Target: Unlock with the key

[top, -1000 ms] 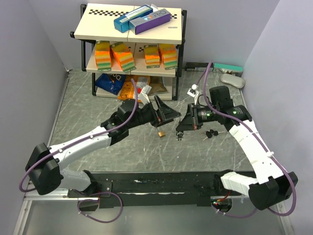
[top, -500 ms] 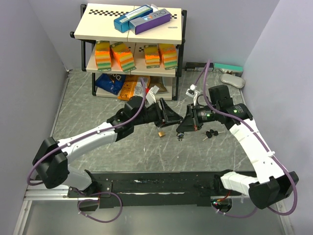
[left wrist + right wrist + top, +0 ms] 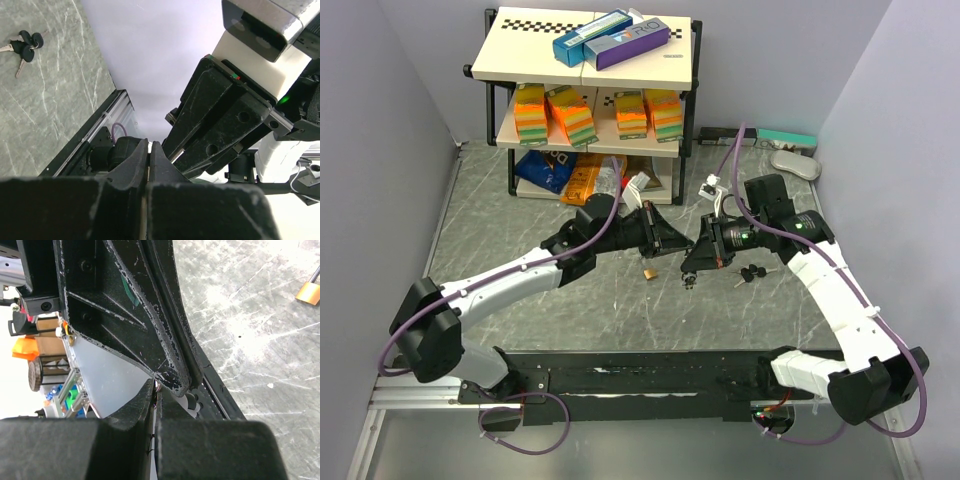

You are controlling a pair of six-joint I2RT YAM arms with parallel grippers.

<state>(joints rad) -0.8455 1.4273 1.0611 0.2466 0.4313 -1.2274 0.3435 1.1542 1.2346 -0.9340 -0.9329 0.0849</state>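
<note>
A small brass padlock [image 3: 648, 272] [image 3: 308, 291] lies on the grey marbled table, just below and left of both grippers. A few black-headed keys [image 3: 750, 272] [image 3: 25, 41] lie on the table to the right. My right gripper [image 3: 692, 265] [image 3: 156, 385] is shut, and a small dark thing that looks like a key [image 3: 690, 282] hangs under its tips. My left gripper [image 3: 676, 243] [image 3: 149, 145] is shut, its tips right against the right gripper's fingers [image 3: 225, 125]. I see nothing between the left fingers. Both grippers hover above the table.
A three-tier shelf rack [image 3: 495, 100] stands at the back with boxes on top and sponges inside. Snack packets [image 3: 555, 172] lie on its bottom tier. A white object [image 3: 796, 163] rests at the back right. Grey walls close in on both sides.
My left gripper moved right toward the right gripper and its fingers went from wide open to shut. The right gripper stayed shut and barely shifted.
</note>
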